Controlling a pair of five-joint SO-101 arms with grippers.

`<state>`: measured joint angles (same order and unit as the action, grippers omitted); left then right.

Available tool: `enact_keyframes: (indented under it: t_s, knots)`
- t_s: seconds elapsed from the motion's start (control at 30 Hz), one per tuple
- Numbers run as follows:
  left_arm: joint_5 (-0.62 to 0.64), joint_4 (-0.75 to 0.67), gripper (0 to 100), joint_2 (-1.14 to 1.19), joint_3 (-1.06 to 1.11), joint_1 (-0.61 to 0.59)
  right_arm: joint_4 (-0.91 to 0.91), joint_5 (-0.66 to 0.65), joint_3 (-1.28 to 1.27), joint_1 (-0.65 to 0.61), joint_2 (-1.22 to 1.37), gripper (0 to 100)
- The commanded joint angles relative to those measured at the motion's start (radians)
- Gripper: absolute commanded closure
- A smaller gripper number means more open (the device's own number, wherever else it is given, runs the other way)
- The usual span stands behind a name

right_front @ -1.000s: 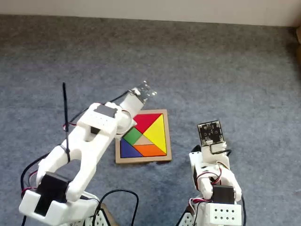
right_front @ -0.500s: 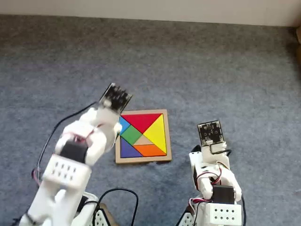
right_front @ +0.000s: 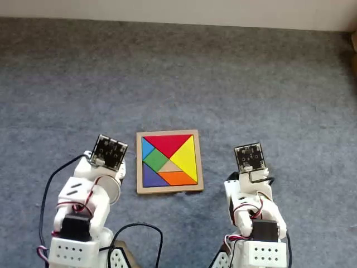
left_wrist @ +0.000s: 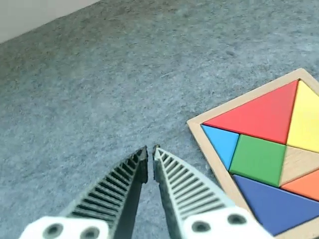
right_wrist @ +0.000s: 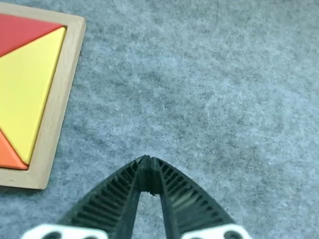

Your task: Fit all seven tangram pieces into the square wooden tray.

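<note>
tray (right_front: 169, 190) is fully in sight now. a sec ago the left arm (right_front: 89, 192) was stretched out over its far left corner, hiding the light blue piece (right_front: 146, 148). it has since swung back and folded up just left of the tray, w/ nothing carried. left gripper (left_wrist: 150, 149) hangs over bare grey carpet (right_front: 251, 84) beside the tray's corner, tips pinched nearly together, empty. right gripper (right_wrist: 148, 159) hasn't budged: parked on the other side of the tray, tips closed on nothing, over carpet.

inside the frame i count seven: red triangle (right_front: 170, 144), yellow triangle (right_front: 187, 159), green square (right_front: 157, 161), light blue, dark blue triangle (right_front: 150, 177), orange piece (right_front: 178, 177) and a plain wood-coloured triangle (right_front: 170, 166) in the middle. all lie flat, edges meeting, no gaps i can spot.

so imo the pull-back was the last move, and the job looks done, both arms at rest.
</note>
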<state>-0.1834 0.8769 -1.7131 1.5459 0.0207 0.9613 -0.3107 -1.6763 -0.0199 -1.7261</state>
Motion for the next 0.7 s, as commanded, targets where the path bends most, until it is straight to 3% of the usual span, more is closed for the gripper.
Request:
enact_keyframes:
  t_s: [0.0, 0.33, 0.67]
  knots:
    - [0.008, 0.005, 96, -0.130, 0.090, -0.064, 0.001, -0.014, -0.099, 0.013, -0.015, 99.3]
    - [0.009, 0.014, 95, -0.091, 0.150, -0.085, 0.001, -0.014, -0.099, 0.008, -0.015, 98.9]
    - [0.008, 0.301, 95, -0.097, 0.150, -0.087, -0.002, -0.008, -0.099, -0.012, -0.015, 98.9]
